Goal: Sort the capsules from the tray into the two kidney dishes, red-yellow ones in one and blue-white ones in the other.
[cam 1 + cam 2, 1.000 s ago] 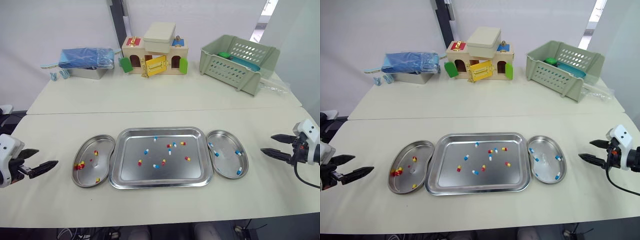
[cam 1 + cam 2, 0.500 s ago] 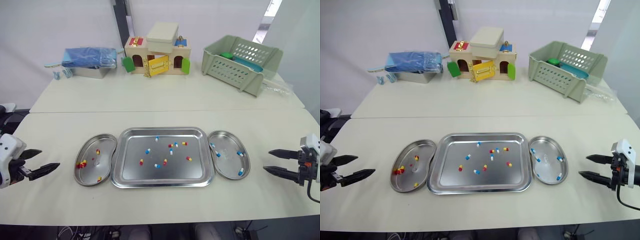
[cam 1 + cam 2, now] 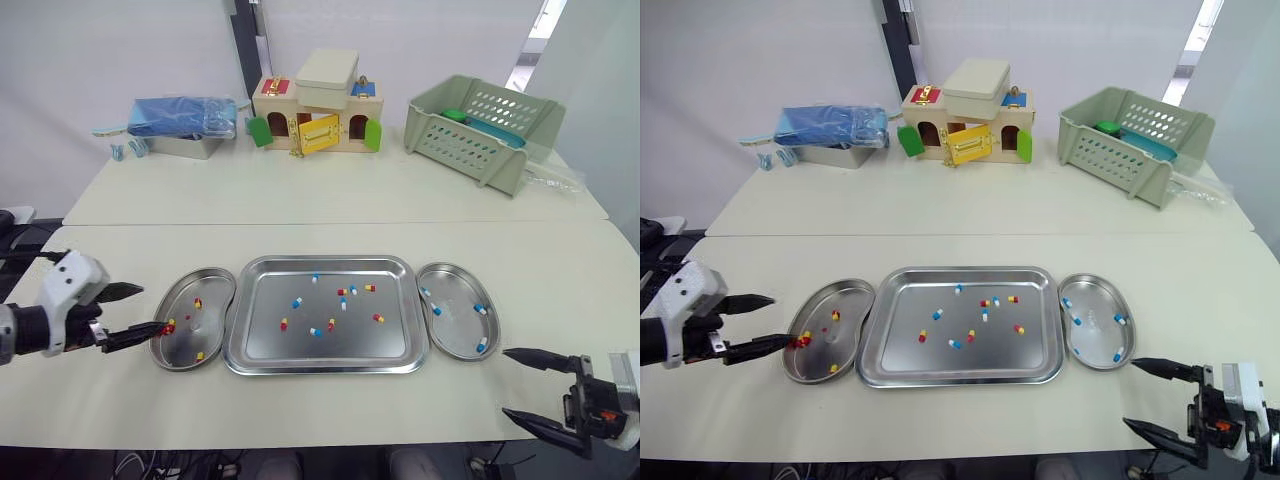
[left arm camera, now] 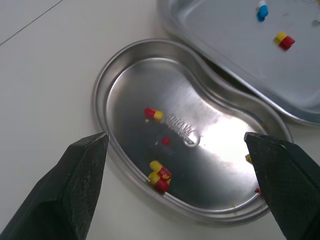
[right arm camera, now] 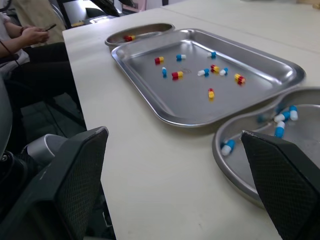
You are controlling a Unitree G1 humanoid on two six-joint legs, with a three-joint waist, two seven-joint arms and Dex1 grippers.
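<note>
The tray (image 3: 320,366) is lying in the middle of the counter (image 3: 330,195), toward its front edge, and is holding loose capsules (image 3: 345,292) of both kinds, mixed; the left kidney dish (image 3: 215,320) is sitting just beside the tray's left side and is carrying red-yellow capsules (image 3: 163,327); the right kidney dish (image 3: 455,330) is sitting just beside its right side and is carrying blue-white capsules (image 3: 478,308); the left hand (image 3: 150,308) is hovering wide open and empty at the left dish's outer rim; the right hand (image 3: 504,382) is hanging wide open, gripping nothing, near the counter's front right corner, apart from the right dish.
</note>
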